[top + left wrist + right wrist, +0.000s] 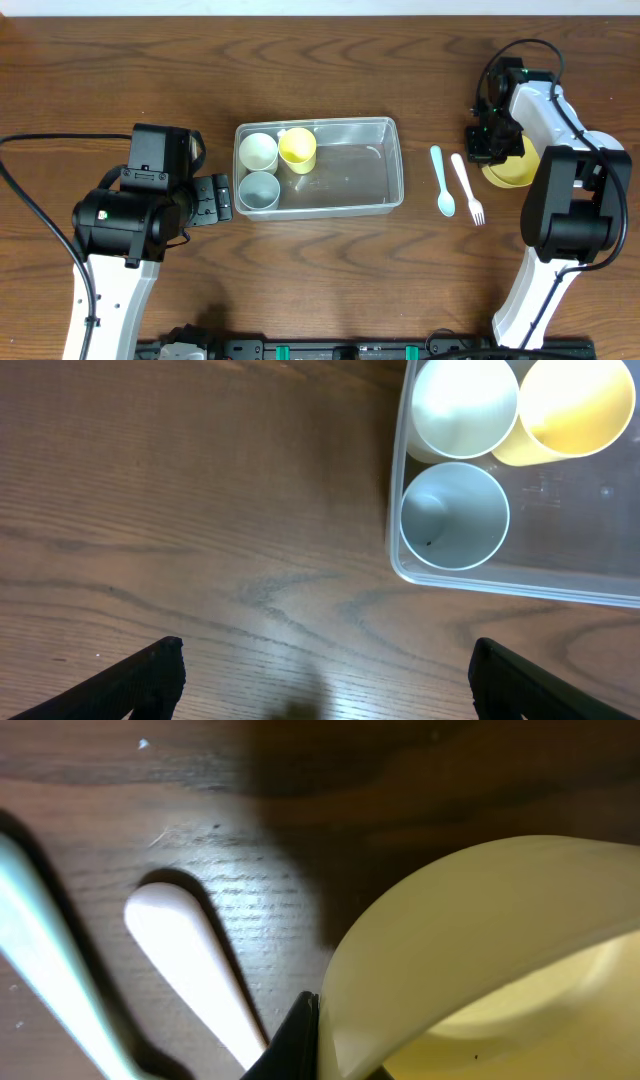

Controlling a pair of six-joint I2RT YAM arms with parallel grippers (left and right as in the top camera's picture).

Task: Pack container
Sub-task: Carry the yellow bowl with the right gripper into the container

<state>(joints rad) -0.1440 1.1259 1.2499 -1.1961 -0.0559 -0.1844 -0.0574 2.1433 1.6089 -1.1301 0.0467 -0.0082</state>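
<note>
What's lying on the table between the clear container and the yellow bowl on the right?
A pale blue spoon and a white fork, side by side, shown best in the overhead view.

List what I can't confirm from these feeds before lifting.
Grip of the right end effector: right wrist view shows one dark finger at the yellow bowl rim; the other is barely seen.
Overhead: the right arm covers part of the yellow bowl.
Right wrist: the bottom edge cuts off the fork tines.
Left wrist: the right edge cuts off the container.
</note>
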